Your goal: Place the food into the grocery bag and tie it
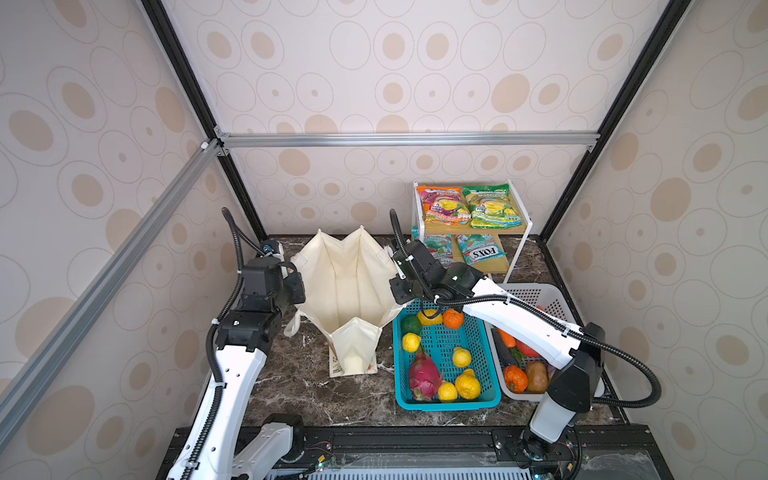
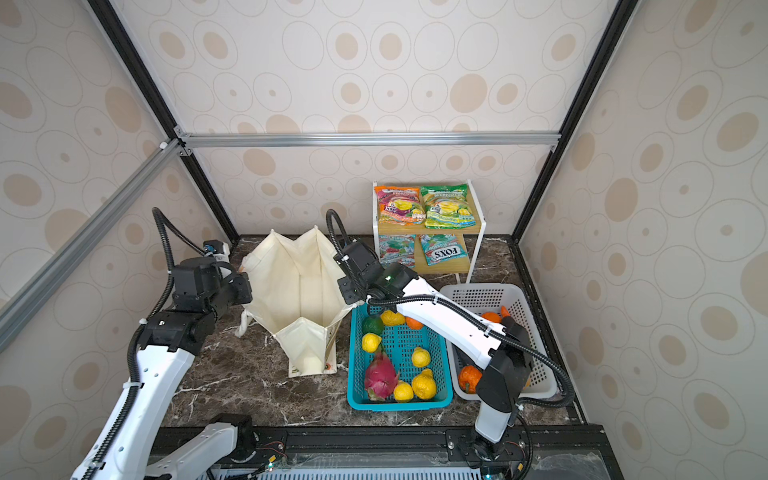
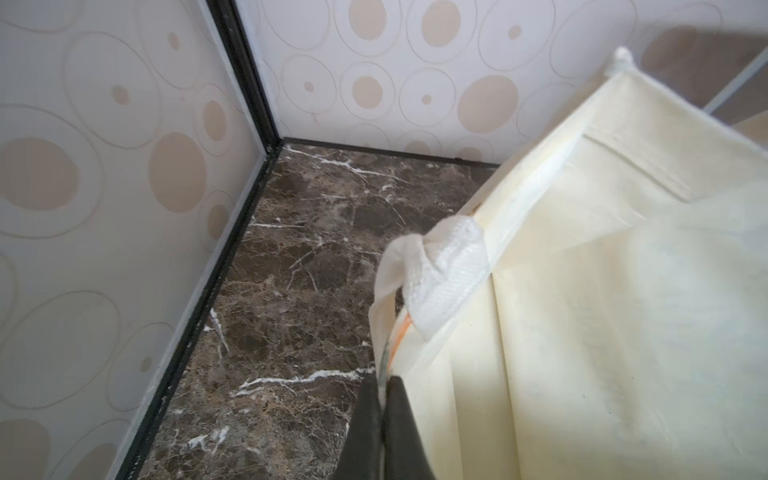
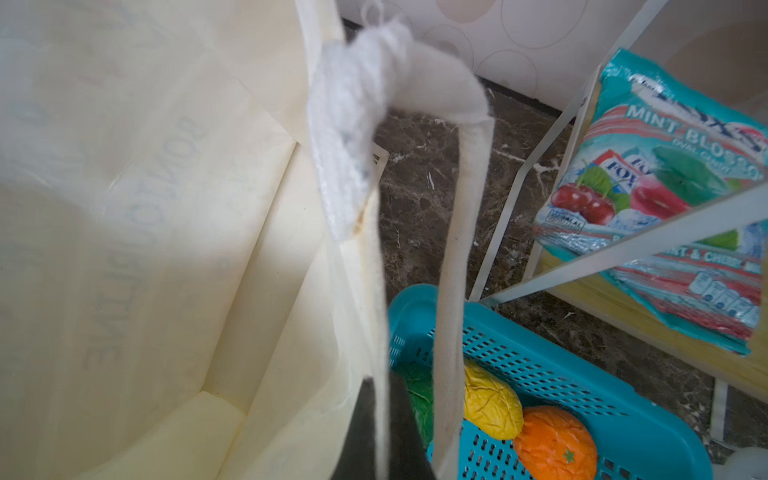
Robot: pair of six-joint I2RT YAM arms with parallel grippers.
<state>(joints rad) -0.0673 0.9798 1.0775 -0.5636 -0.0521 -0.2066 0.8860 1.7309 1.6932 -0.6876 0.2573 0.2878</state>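
Observation:
The cream grocery bag [image 1: 347, 286] [image 2: 297, 286] stands open and empty on the marble table, stretched between my two grippers. My left gripper [image 1: 297, 286] [image 3: 382, 382] is shut on the bag's left rim, just below a white handle [image 3: 440, 274]. My right gripper [image 1: 397, 291] [image 4: 380, 384] is shut on the right rim, with the other white handle [image 4: 453, 249] hanging beside it. The food lies outside the bag: a pink dragon fruit [image 1: 424, 376] and yellow lumpy fruits [image 1: 467, 384] in the teal basket, an orange packet [image 1: 442, 205] and a green packet [image 1: 490, 206] on the shelf top.
The teal basket [image 1: 446, 405] sits right of the bag, touching it. A grey basket [image 1: 528, 291] with orange and brown produce lies under my right arm. A white shelf [image 1: 519, 249] at the back right holds teal FOXS packets [image 1: 480, 249] below. Walls close in on all sides.

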